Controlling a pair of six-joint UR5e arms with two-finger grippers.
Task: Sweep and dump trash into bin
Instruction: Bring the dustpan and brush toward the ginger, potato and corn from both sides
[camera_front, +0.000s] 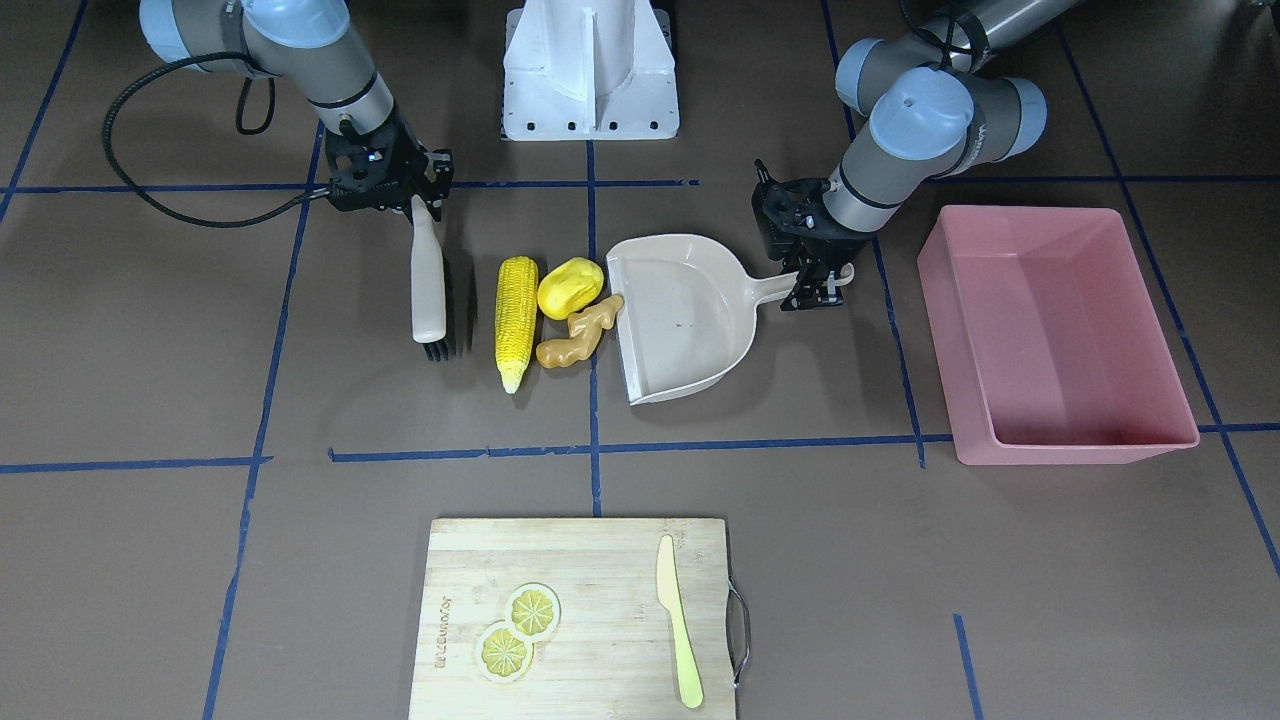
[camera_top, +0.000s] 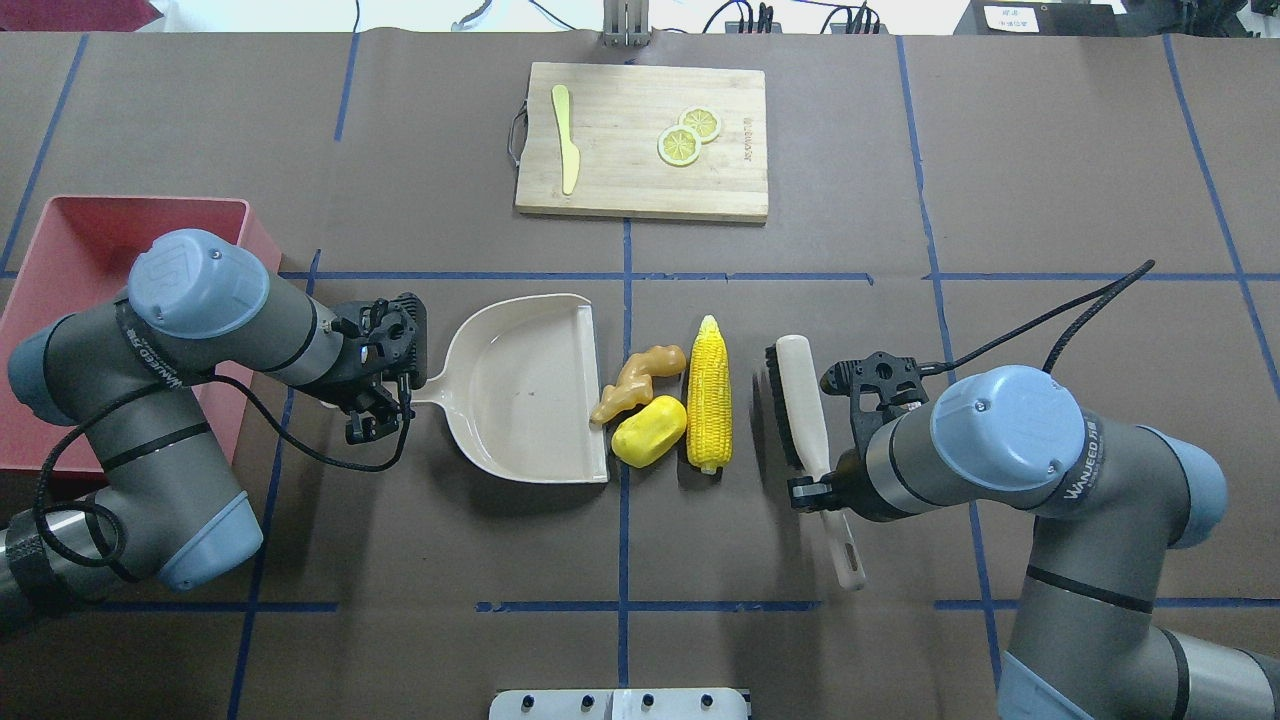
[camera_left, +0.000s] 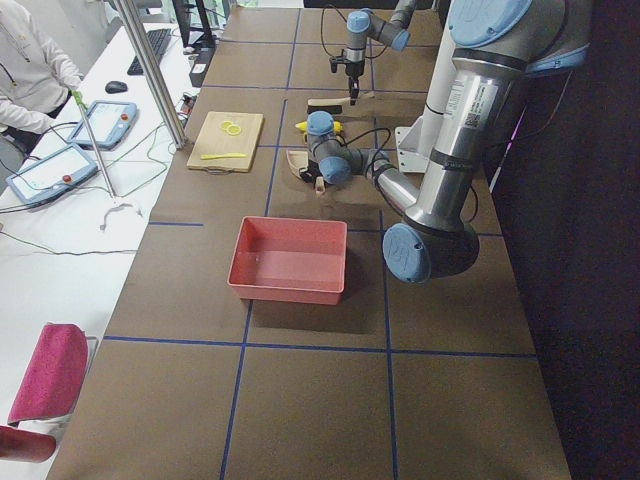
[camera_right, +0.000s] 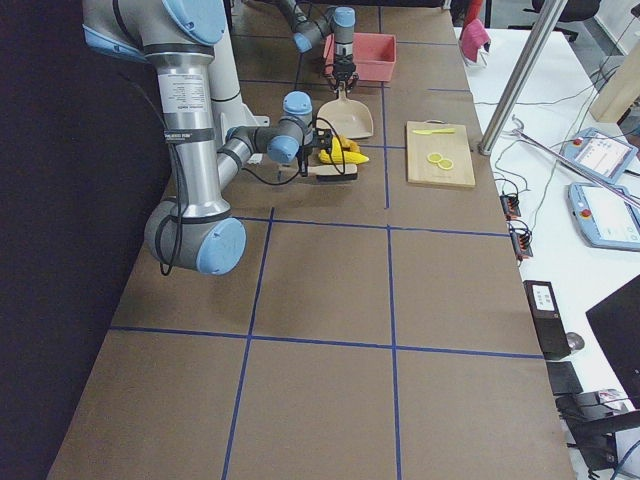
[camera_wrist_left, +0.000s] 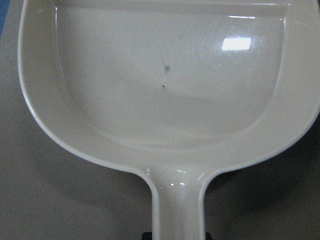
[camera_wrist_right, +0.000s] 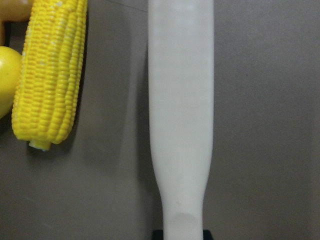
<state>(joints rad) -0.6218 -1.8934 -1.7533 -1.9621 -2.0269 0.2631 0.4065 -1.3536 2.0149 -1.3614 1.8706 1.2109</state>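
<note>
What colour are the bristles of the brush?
Black. The bristles show best in the overhead exterior view.

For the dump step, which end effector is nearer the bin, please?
Left: the left end effector holds the dustpan beside the bin; right end effector holds the brush beyond the corn.

1. a wide matte brown table top (camera_top: 1050, 150) is filling every view, with thin blue tape lines (camera_top: 760, 277) dividing it into large rectangles.
2. a long white side desk (camera_left: 60, 260) is running beside it, a silver metal post (camera_left: 150, 70) standing at its edge.
</note>
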